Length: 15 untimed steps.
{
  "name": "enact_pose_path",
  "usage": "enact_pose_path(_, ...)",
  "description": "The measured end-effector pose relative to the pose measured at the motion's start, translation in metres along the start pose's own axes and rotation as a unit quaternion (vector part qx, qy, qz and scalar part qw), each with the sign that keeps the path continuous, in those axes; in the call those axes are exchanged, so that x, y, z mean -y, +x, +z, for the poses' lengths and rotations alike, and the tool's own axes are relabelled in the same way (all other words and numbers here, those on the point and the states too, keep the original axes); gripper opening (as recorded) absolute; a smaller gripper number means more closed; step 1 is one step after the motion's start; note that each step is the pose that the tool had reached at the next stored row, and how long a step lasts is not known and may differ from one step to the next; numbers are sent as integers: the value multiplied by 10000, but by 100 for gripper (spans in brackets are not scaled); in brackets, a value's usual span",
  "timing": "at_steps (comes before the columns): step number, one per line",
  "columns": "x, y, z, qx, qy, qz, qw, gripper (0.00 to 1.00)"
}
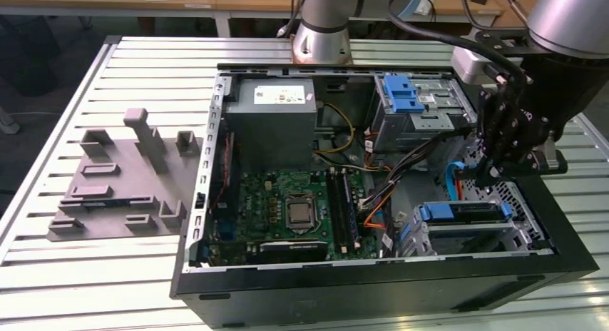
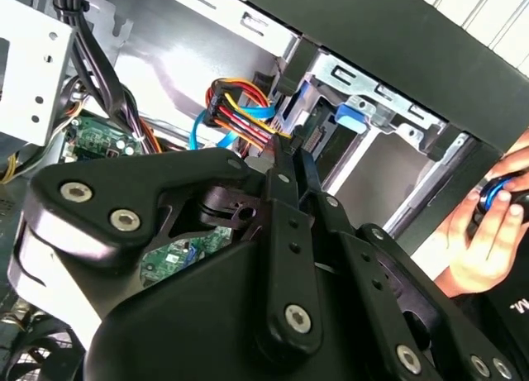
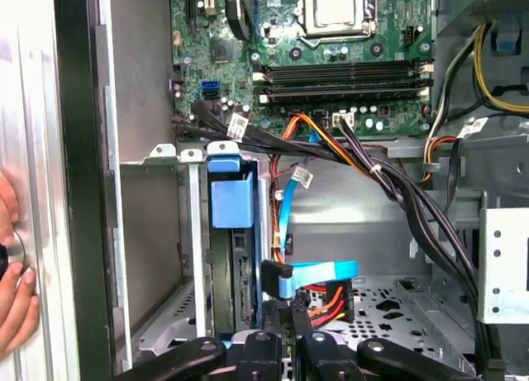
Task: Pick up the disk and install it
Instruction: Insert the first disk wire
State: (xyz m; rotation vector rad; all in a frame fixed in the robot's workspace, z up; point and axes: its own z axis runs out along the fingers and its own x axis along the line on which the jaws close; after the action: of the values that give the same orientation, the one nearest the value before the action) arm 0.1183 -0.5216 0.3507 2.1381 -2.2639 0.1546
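Note:
The disk [image 1: 463,212] lies in the drive bay at the near corner of the open computer case on the exterior view's right, its blue bracket facing up. In the first wrist view the disk [image 3: 234,201] stands edge-on in the bay, and in the second wrist view its blue bracket [image 2: 352,116] shows inside the metal cage. My gripper [image 1: 495,170] hangs just above and beside that bay. Its black fingers [image 2: 291,162] are almost shut, closed on something thin between them. The tips sit next to the blue data cable and the coloured power wires [image 3: 318,278] at the disk's end.
The open case [image 1: 381,281] holds a motherboard [image 1: 295,210], a grey power supply box [image 1: 271,110] and an upper cage with a blue latch [image 1: 403,95]. Black cable bundles [image 3: 397,191] cross near the bay. A grey fixture plate [image 1: 119,192] lies at the left. A person's hand [image 2: 488,224] is beside the case.

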Motion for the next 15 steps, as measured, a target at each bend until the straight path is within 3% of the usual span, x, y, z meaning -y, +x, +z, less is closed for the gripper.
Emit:
enact_pose_path(5,19,49,8,-3,-50,8,10000,16)
enact_pose_path(8,24,89,15,-4,-61,14,10000,16)
enact_pose_path(13,27,93,16,-6,-72,19,10000,16)
enact_pose_path(15,37,93,17,-9,-142,13,9999,16)
